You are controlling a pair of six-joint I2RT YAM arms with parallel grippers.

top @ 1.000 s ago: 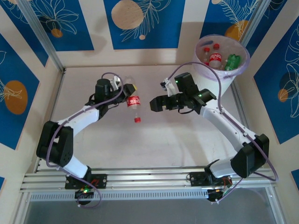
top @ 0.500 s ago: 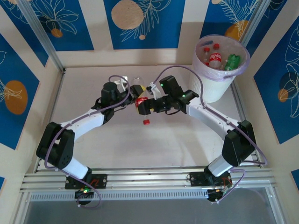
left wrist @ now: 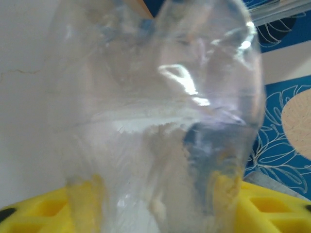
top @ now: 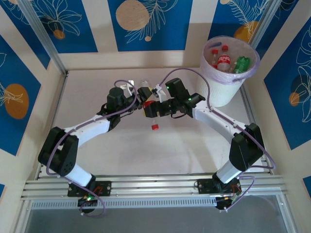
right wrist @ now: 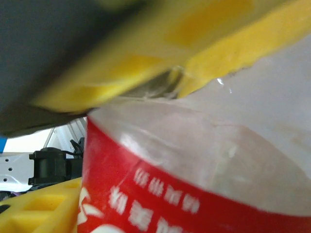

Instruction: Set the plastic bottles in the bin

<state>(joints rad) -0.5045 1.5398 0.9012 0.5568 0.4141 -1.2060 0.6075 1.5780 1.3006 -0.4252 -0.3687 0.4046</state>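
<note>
Boxed-in table cell under even, bright light

A pale grey matte tabletop (top: 184, 150) sits between cream wall panels (top: 195, 29) bearing deep blue rectangles (top: 170, 34) with white line-drawn leaves and flat orange discs (top: 132, 14). Slanted silver aluminium posts (top: 41, 36) rise at the far corners, and ribbed aluminium rails (top: 155, 187) run along the near edge.

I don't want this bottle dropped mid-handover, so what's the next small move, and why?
Probably ease the left tool back off the bottle. The right tool has a yellow pad pressed on it by the red label, so it seems to have the hold, while the clear body sits between the left tool's fingers. The bin lies on the right arm's side.
</note>
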